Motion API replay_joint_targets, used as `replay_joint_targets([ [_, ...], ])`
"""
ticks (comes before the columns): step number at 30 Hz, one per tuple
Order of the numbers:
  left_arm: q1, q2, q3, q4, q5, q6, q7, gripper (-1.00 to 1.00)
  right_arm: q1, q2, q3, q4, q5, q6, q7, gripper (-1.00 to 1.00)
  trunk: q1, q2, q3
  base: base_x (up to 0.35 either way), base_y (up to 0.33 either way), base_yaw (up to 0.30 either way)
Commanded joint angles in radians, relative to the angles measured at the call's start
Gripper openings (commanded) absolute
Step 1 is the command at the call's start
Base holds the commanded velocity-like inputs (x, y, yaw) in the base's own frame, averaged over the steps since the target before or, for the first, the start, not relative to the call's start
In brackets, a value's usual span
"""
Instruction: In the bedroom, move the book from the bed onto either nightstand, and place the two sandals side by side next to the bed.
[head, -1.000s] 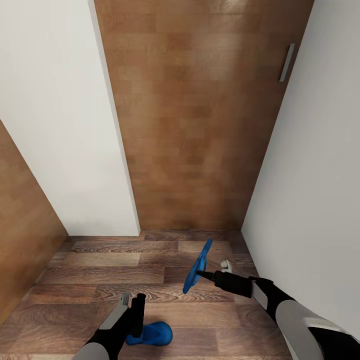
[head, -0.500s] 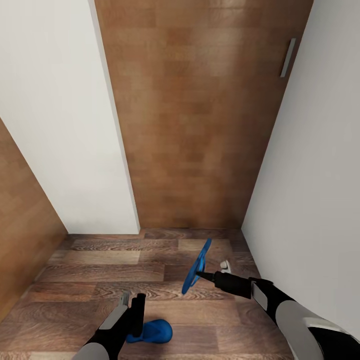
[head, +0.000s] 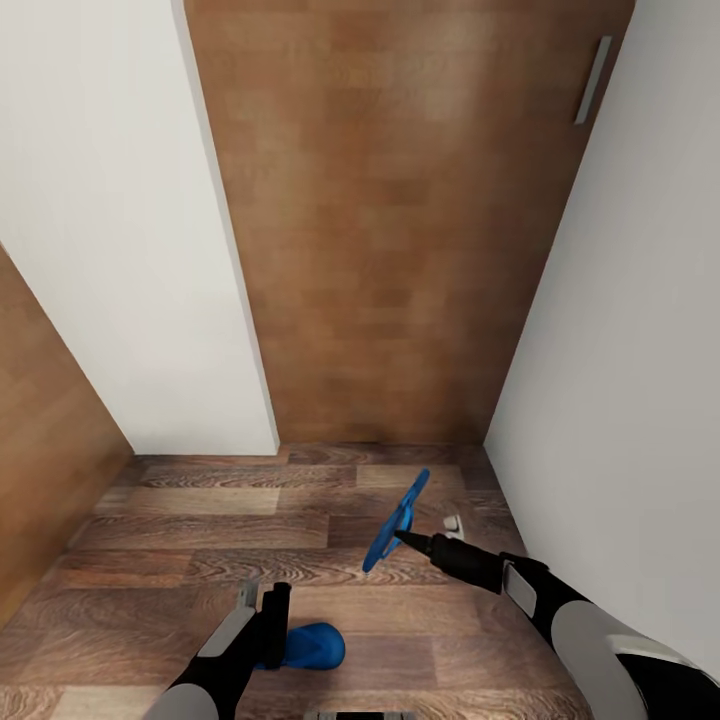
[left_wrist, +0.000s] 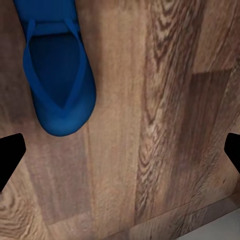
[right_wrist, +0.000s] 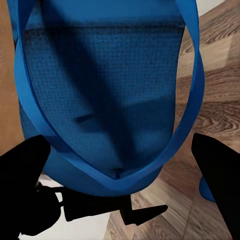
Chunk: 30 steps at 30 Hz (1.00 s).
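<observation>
Carrying one blue sandal (head: 396, 522) in the right tool (head: 405, 537), the robot stands in a narrow passage facing a wooden door (head: 400, 220), with white walls (head: 110, 250) on both sides. That sandal hangs edge-on above the wood floor (head: 200, 540), tilted, with the tool's tips clamped at its lower end. The other sandal (head: 308, 647) sits just beside the left tool (head: 262, 612), on the planks.

To do this step well, I judge the job is to bring both sandals through to the bed without loosening the right grip, so the arms should stay tucked in and steady while the base turns and rolls. The raised sandal swings near the right-hand wall, so the door and its handle (head: 590, 80) need a wide berth.

The right wrist view gives what the head view cannot: the sandal's strap (right_wrist: 192, 90) looping over the dark blue sole (right_wrist: 105, 85), and the dark fingers (right_wrist: 220, 170) at either side of its end, holding the sandal between them. The left wrist view shows the other sandal (left_wrist: 57, 70) from above, sole down against the planks, its rounded end between but ahead of the two dark fingertips (left_wrist: 9, 155), which stand wide apart. From that view I can tell that the left tool does not hold this sandal at all; it lies loose on the floor
</observation>
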Motion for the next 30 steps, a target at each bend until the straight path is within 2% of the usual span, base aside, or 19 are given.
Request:
replay_joint_targets([
  [1,0.0,-0.001,0.006,-0.004,0.003,0.004,0.005,1.0,0.0,0.001,-0.009,-0.001,-0.001,0.011,0.004,-1.0,0.0,-0.001,-0.005,0.0,0.0,0.0],
  [7,0.0,-0.003,0.006,-0.012,0.003,0.003,0.005,1.0,0.0,0.002,-0.015,-0.009,-0.018,0.011,0.004,-1.0,0.003,-0.002,-0.028,0.0,0.0,0.0],
  [18,-0.02,-0.008,0.006,-0.044,0.003,0.002,0.006,1.0,0.0,0.005,-0.044,-0.026,-0.022,0.01,0.004,-1.0,0.008,-0.005,-0.071,0.0,0.0,0.0],
  [26,-0.052,-0.006,0.005,-0.052,0.002,0.0,0.006,1.0,0.0,0.013,-0.054,-0.167,-0.022,0.012,0.014,-1.0,0.011,-0.006,-0.101,0.0,0.0,0.0],
  [30,-0.065,-0.004,0.003,-0.064,0.002,-0.001,0.006,1.0,0.0,0.027,-0.059,-0.203,-0.022,0.012,0.073,-1.0,0.013,-0.007,-0.117,0.0,0.0,0.0],
])
